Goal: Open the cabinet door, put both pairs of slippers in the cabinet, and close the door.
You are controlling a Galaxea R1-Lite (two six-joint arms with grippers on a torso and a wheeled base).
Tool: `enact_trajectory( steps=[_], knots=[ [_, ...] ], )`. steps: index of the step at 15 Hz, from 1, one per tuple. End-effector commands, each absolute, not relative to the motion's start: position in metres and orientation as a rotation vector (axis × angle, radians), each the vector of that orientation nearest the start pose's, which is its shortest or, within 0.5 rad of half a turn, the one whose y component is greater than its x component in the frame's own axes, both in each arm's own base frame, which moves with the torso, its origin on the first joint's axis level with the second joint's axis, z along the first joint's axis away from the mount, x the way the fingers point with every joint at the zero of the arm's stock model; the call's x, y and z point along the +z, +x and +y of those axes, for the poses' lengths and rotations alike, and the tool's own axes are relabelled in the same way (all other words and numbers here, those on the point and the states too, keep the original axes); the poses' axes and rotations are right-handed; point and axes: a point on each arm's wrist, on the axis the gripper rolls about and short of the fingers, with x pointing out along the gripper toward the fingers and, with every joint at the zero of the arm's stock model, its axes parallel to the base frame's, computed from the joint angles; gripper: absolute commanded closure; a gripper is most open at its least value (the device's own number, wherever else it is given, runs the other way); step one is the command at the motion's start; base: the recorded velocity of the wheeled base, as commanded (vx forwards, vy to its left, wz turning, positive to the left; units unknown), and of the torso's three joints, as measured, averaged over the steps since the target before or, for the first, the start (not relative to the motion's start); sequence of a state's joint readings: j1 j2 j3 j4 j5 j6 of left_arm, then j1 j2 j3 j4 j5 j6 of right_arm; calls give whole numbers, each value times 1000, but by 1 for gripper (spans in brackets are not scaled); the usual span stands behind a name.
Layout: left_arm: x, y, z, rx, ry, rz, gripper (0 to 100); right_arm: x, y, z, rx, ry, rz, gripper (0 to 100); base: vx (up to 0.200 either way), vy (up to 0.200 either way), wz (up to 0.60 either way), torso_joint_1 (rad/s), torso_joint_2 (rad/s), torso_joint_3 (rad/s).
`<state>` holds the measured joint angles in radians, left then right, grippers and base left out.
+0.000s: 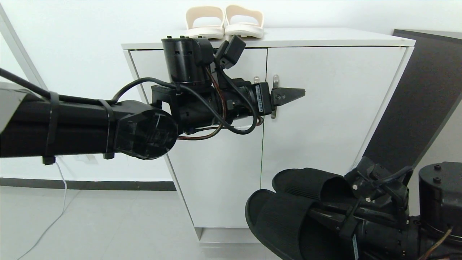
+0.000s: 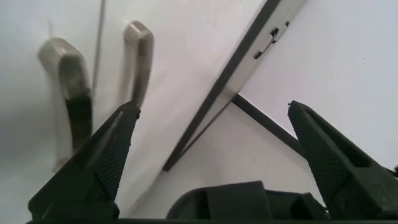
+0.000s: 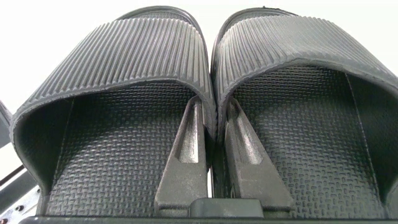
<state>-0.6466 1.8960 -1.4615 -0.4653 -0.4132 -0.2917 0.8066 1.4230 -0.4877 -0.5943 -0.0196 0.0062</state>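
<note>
The white cabinet (image 1: 325, 108) has both doors shut, with two metal handles (image 1: 275, 81) at the centre seam. My left gripper (image 1: 294, 94) hovers right in front of those handles (image 2: 138, 62), open, its fingers (image 2: 106, 165) spread wide with nothing between them. A cream pair of slippers (image 1: 224, 22) rests on the cabinet top. Low on the right, in front of the right door, the black pair of slippers (image 1: 285, 216) hangs side by side. My right gripper (image 3: 214, 158) is shut on their touching inner walls (image 3: 214, 74).
A dark panel (image 1: 426, 90) leans beside the cabinet's right side. A white wall with a dark baseboard (image 1: 90, 185) runs to the left. A thin cable (image 1: 61, 195) trails over the grey floor (image 1: 108, 224) there.
</note>
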Motion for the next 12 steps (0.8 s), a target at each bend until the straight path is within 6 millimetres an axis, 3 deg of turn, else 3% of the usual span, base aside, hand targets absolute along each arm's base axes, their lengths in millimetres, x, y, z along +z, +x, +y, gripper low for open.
enact_trajectory(
  steps=[1,5,12],
  knots=[
    [283,307,-239,-1045,-267,115,0,166,151,157,778,-135,324,100,0,0,0,0,0,0],
    [274,322,-249,-997,-268,116,0,166,151,157,775,-136,323,100,0,0,0,0,0,0],
    [269,323,-253,-998,-266,130,0,167,150,156,775,-136,323,100,0,0,0,0,0,0]
  ],
)
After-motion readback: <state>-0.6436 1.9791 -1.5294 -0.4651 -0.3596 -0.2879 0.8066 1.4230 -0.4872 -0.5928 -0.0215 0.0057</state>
